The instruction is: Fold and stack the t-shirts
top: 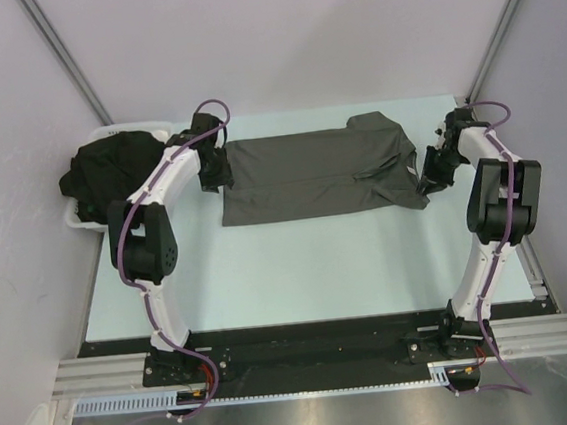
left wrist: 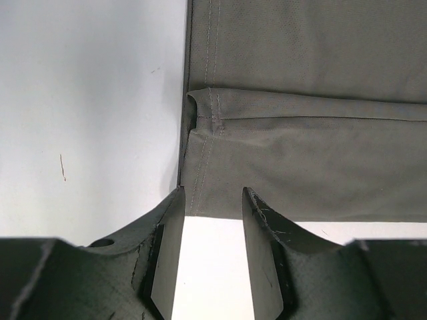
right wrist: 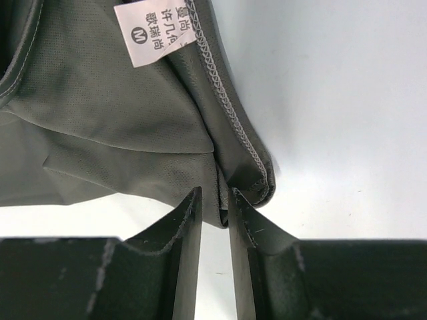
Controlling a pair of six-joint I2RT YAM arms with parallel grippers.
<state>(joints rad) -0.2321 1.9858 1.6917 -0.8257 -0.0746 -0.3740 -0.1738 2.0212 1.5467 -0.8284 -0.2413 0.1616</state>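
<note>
Charcoal t-shirt (top: 310,175), flat between both grippers: left gripper (left wrist: 213,193) parted, empty, at its hem; right gripper (right wrist: 215,193) narrow around a fold below the size label (right wrist: 155,30), grip unclear; black t-shirts (top: 114,169) heaped in white tray (top: 73,221) outboard of left gripper.

Pale mint tabletop (top: 299,271), plain lilac-grey walls (top: 296,30), metal corner posts (top: 60,51), soft even light
</note>
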